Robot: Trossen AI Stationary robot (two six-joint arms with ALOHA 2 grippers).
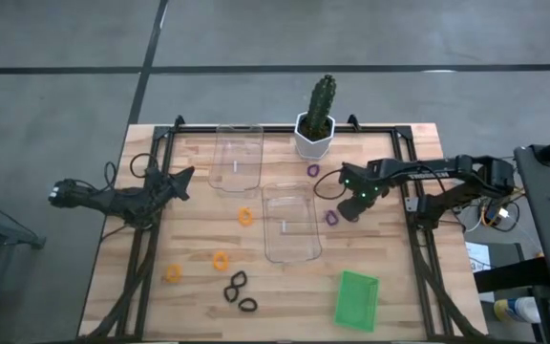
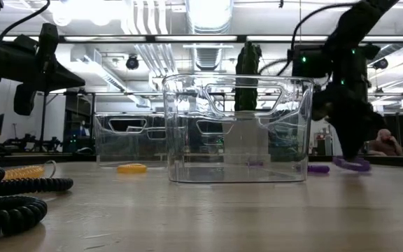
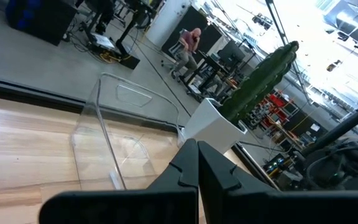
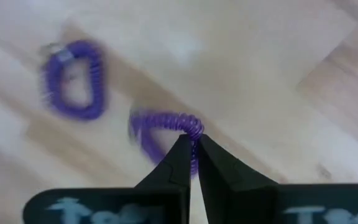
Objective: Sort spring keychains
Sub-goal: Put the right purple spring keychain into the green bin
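My right gripper (image 1: pixel 345 212) is down at the table to the right of the nearer clear tray (image 1: pixel 291 222), shut on a purple spring keychain (image 4: pixel 160 134). A second purple keychain (image 4: pixel 73 81) lies on the wood close by, and a third (image 1: pixel 312 170) lies near the cactus pot. Orange keychains (image 1: pixel 245 217) (image 1: pixel 221 259) (image 1: pixel 173 273) and three black ones (image 1: pixel 236 282) (image 1: pixel 247 306) lie flat on the table's left and near part. My left gripper (image 1: pixel 187 175) is shut and empty, raised above the table's left side. My right gripper pinches the purple keychain's coil (image 4: pixel 194 129) between its two fingertips, at one side of the loop. The fingers come from above, pointing down. The rest of the loop reaches out from the fingers, low at the table top (image 2: pixel 352 165); whether it is clear of the wood I cannot tell.
A second clear tray (image 1: pixel 239 158) stands at the far middle, next to a cactus in a white pot (image 1: pixel 315 134). A green tray (image 1: pixel 356 299) lies at the near right. Black frame rails (image 1: pixel 418 239) run along the table's sides. People sit in the room behind.
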